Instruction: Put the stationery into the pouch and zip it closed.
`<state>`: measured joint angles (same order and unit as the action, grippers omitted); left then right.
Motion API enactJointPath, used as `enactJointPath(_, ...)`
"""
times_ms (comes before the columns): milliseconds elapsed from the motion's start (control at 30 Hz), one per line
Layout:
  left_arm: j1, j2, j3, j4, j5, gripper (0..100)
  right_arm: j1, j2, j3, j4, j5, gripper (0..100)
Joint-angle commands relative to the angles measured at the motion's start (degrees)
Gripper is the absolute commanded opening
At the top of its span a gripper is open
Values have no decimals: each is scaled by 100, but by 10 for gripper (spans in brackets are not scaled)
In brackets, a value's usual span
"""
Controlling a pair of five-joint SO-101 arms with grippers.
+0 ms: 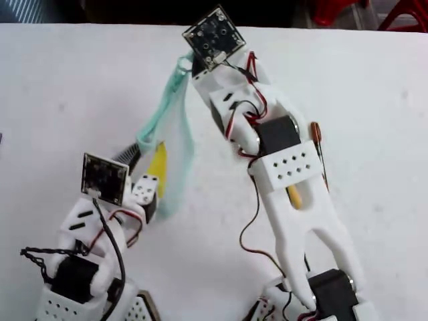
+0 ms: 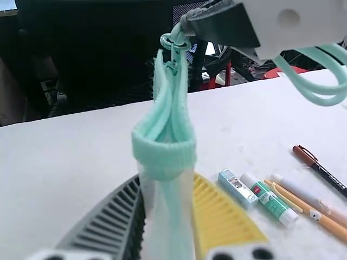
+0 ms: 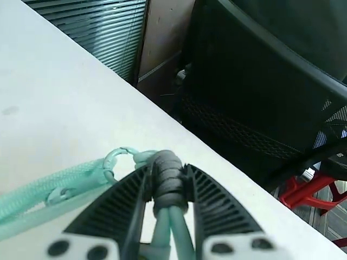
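Left end effector clamps pouch end, right end effector pinches zip cord, taut, prob. for zipping; pens lie outside on tabletop.

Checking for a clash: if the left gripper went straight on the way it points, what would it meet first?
The pouch held in the left gripper lies along that line; beyond it, likely the right gripper on the zip pull.
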<state>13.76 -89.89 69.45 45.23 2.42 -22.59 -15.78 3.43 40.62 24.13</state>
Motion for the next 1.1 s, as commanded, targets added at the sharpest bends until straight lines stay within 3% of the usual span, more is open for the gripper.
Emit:
enactJointPath(0,66,-84,0,62,35,45,277,110,-431,-207,18,16)
enactJointPath(200,57,-84,0,62,35,45,382,743,-1090,-75,0,16)
enactJointPath(367,31,-84,0,62,35,55,374,840,-1626,716,-369,17)
enactJointPath(467,22,-84,0,62,123,156,374,840,-1837,1103,-422,17)
enactJointPath(567,13,-84,-9,308,985,272,295,840,-1873,1429,-413,17)
enactJointPath(900,31,-66,26,264,905,271,-347,312,-1837,2299,-431,17)
enactJointPath(1067,57,-84,695,-659,888,260,-611,-22,-1837,2554,-431,17)
